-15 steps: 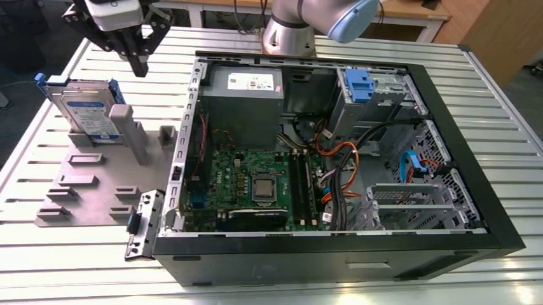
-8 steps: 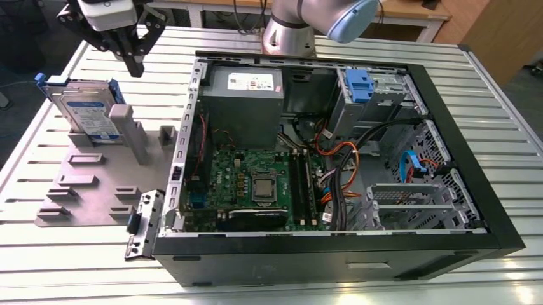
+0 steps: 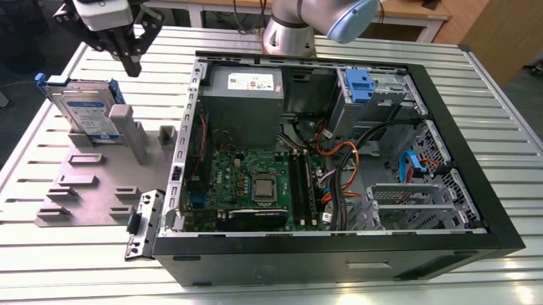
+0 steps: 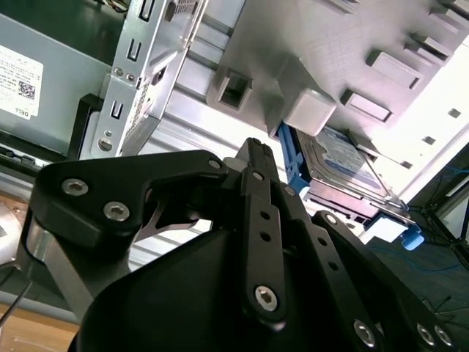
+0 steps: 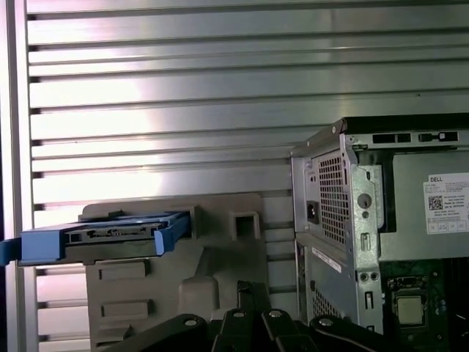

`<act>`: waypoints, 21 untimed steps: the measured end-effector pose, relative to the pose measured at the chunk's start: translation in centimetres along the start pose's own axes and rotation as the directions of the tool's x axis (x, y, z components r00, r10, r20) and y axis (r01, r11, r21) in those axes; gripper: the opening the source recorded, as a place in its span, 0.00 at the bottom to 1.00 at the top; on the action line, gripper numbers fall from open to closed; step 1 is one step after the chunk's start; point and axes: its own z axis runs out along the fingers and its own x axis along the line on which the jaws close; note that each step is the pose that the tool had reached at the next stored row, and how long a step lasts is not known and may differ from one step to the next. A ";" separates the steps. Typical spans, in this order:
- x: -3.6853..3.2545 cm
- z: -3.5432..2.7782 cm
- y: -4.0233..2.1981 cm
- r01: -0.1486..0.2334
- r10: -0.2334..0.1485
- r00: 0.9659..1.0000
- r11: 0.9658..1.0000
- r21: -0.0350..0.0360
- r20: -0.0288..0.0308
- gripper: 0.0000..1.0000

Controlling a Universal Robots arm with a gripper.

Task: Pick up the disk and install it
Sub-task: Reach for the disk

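Disk (image 3: pixel 88 113) stands on edge in grey holder (image 3: pixel 93 190). Blue frame round disk. Holder sits on slatted table (image 3: pixel 51 254), at exterior view's left of open computer case (image 3: pixel 297 262). Gripper (image 3: pixel 131 68) hangs up above disk, near it, not touching. Fingers (image 4: pixel 262 220) pressed together, nothing held between them. First wrist view: disk (image 5: pixel 110 238) seen edge-on in holder, gripper (image 5: pixel 249 290) tip apart from it. Grey power box (image 3: pixel 244 95) sits inside case. Blue latch (image 3: pixel 360 86) on metal cage nearby.
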 end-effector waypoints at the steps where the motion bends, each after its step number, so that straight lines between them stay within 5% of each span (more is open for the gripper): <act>1: 0.12 0.00 -0.01 0.000 0.000 1.000 1.000 0.000 0.000 0.11; 11: 1.62 0.00 -0.13 0.000 0.000 1.000 1.000 0.000 0.000 0.11; 21: 4.27 0.31 -0.21 0.000 0.000 1.000 1.000 0.000 0.000 0.11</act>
